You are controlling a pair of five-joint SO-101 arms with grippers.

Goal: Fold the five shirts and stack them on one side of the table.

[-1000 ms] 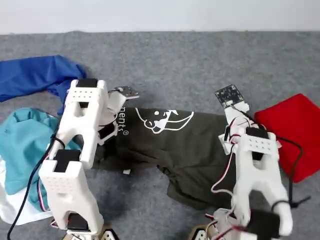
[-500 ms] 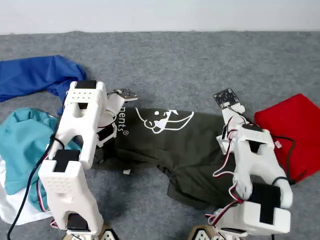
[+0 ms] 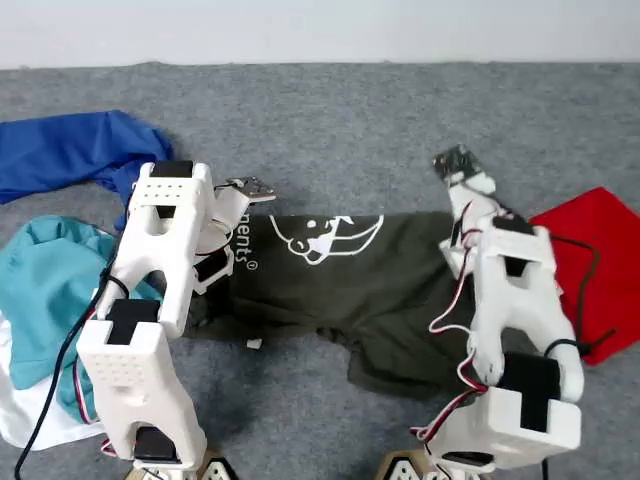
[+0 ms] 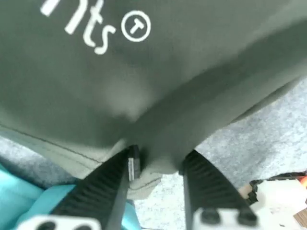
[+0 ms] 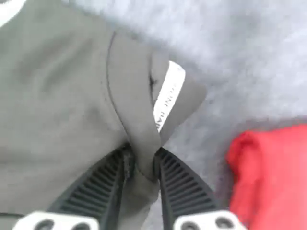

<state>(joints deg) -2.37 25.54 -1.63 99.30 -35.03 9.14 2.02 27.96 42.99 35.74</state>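
Observation:
A dark olive shirt (image 3: 350,285) with a white print lies spread across the middle of the grey table. My left gripper (image 4: 156,165) is part open around a fold of this olive shirt (image 4: 144,86) at its left edge, beside the teal cloth. My right gripper (image 5: 142,163) is shut on the olive shirt (image 5: 62,96) at its right edge, near a white label (image 5: 167,96). A red shirt (image 3: 590,270) lies folded at the right. At the left lie a blue shirt (image 3: 70,150), a teal shirt (image 3: 45,290) and a white shirt (image 3: 25,410).
The left arm (image 3: 160,270) stands over the teal shirt's edge. The right arm (image 3: 510,300) stands between the olive shirt and the red shirt (image 5: 268,172). Bare grey carpet (image 3: 350,130) stretches along the far side to a white wall.
My right gripper has moved toward the far side with the olive shirt's right edge in it, pulling that side straighter. The left arm has kept still.

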